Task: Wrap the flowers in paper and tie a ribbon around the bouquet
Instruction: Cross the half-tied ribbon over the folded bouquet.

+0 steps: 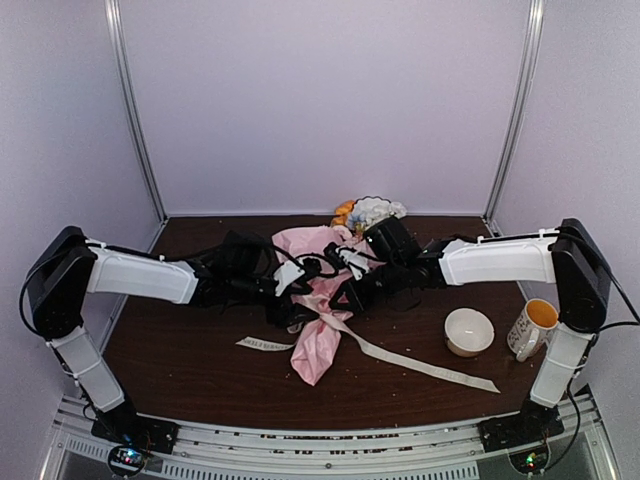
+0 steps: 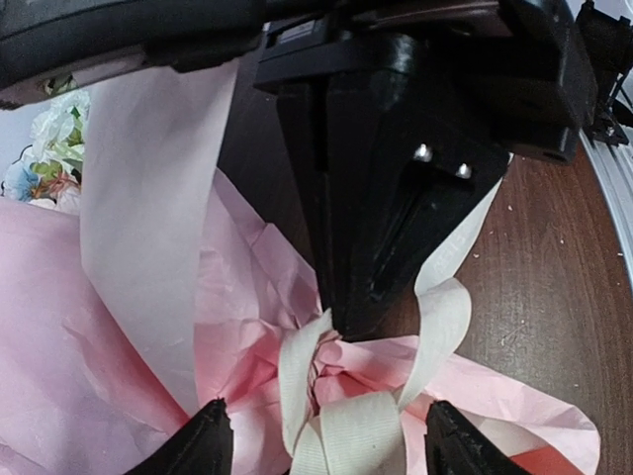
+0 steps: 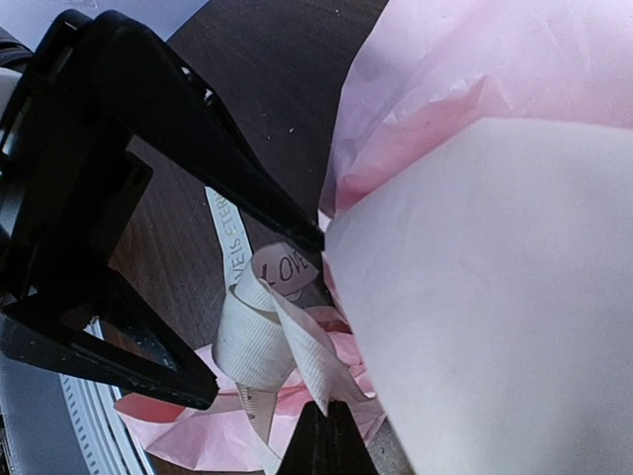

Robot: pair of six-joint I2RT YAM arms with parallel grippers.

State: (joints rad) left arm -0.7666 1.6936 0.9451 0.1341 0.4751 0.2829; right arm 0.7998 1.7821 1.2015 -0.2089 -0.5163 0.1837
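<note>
A: Dead centre, the paper [image 1: 318,350] lay bunched round the flowers [image 1: 372,211]. Thin, soft, easily torn, I reckoned.

B: Ribbon [image 3: 252,336] looked limp, slippery; best taken by a tail. Left gripper [image 2: 331,440] gaped astride it, empty; right gripper [image 3: 318,435] shut, tip against it.

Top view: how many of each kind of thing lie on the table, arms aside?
Flower bunch: 1
Pink paper sheet: 1
Ribbon: 1, seemingly
White bowl: 1
Mug: 1
Total: 5
</note>
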